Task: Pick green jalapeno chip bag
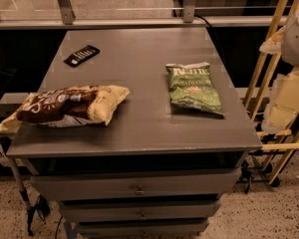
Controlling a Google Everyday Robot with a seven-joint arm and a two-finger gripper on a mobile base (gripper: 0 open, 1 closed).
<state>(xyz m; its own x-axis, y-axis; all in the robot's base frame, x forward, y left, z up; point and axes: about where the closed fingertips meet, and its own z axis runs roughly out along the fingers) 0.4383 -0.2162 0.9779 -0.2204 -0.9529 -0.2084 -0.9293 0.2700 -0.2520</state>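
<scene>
The green jalapeno chip bag (193, 87) lies flat on the right half of the grey cabinet top (139, 128), with its white "Kettle" lettering toward the far side. My gripper (285, 103) is a pale cream shape at the right edge of the view. It is off the cabinet top, to the right of the bag, and well apart from it. It holds nothing that I can see.
A larger brown-and-cream chip bag (70, 105) lies at the front left and overhangs the left edge. A black-wrapped snack bar lies at the far left. Wooden slats (269, 49) lean beside the cabinet's right side. Drawers (138, 185) sit below the top.
</scene>
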